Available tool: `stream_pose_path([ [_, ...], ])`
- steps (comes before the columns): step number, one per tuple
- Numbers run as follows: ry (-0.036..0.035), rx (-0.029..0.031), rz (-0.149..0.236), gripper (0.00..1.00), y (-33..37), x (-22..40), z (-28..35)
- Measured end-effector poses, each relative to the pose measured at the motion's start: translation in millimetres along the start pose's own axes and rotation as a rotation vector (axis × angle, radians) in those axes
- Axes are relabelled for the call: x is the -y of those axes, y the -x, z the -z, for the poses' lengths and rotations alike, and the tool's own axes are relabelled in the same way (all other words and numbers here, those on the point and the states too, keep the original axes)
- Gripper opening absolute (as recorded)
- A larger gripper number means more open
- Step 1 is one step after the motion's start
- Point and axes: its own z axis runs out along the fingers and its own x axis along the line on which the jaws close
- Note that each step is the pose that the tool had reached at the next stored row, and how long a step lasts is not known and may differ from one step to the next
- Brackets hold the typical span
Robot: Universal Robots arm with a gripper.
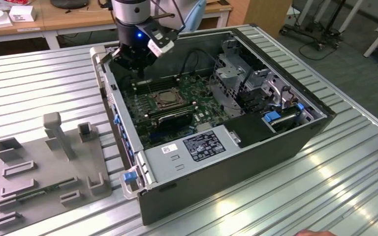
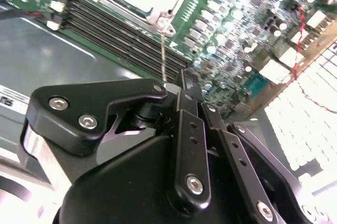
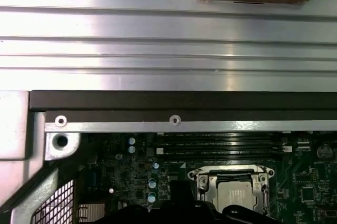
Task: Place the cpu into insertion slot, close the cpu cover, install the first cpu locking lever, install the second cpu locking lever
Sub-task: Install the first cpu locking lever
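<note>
Gripper [image 1: 135,63] above motherboard [image 1: 175,105] — cpu [image 3: 235,196] seemingly seated; print unreadable.

Open dark computer case [image 1: 255,162] on a ribbed metal table [image 1: 38,88]; labelled grey power supply [image 1: 192,147] inside; grey fixture tray [image 1: 45,182] beside it; wooden desks [image 1: 77,17] behind.

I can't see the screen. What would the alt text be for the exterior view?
A robot arm's gripper hangs inside an open computer case lying on a ribbed metal table, above the green motherboard and its silvery cpu cover. A grey fixture sits beside the case.
</note>
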Motion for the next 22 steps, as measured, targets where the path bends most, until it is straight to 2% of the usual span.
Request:
stream_pose_path([
  [7,-0.0001,-0.0002,0.000,0.11,-1.5,0.8,-10.7],
  [13,-0.0001,-0.0002,0.000,0.11,2.8,-2.0,-16.1],
  [16,-0.0001,-0.0002,0.000,0.11,9.0,-2.2,-17.4],
  [22,-0.0001,-0.0002,0.000,0.11,29.6,-2.4,-19.6],
])
